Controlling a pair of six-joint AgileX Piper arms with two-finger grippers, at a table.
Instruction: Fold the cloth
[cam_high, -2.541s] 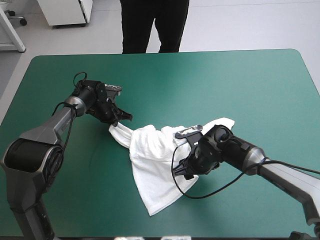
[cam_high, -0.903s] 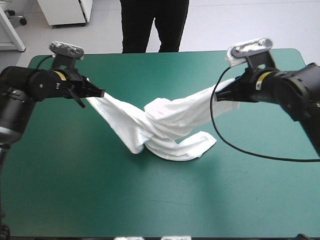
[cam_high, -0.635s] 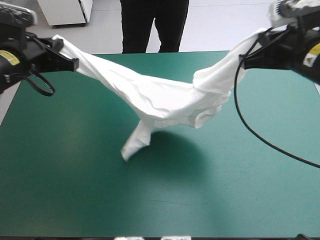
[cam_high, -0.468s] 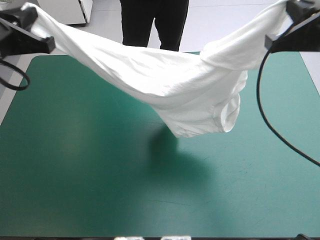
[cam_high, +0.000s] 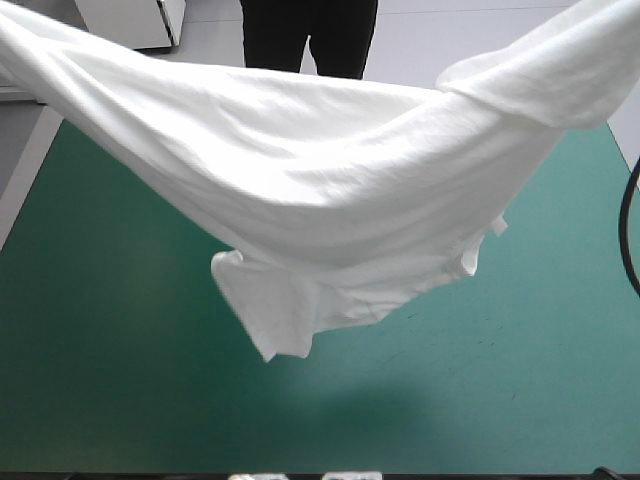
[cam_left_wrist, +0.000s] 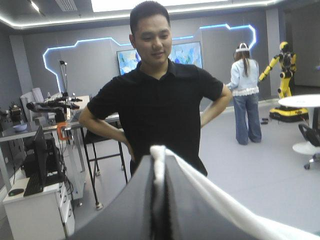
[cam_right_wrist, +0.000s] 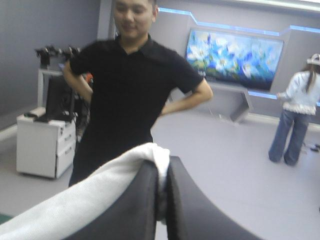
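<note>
Left gripper (cam_left_wrist: 159, 167), right gripper (cam_right_wrist: 162, 172): both clamped on one T-shirt (cam_high: 330, 200)

High view: T-shirt is white, wrinkled, hung above the table (cam_high: 90, 400). Long axis runs left-right, ends rising past both far corners, middle sagging, one flap lowest.
Left wrist view: black fingers (cam_left_wrist: 135, 200) all but closed, white edge nipped between them, cloth trailing to one side.
Right wrist view: same grip, thick fold draped over one finger.

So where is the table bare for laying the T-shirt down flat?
The teal-green table shows bare along its whole near edge and up both sides of the hanging T-shirt. The middle and far part are hidden behind it.
</note>
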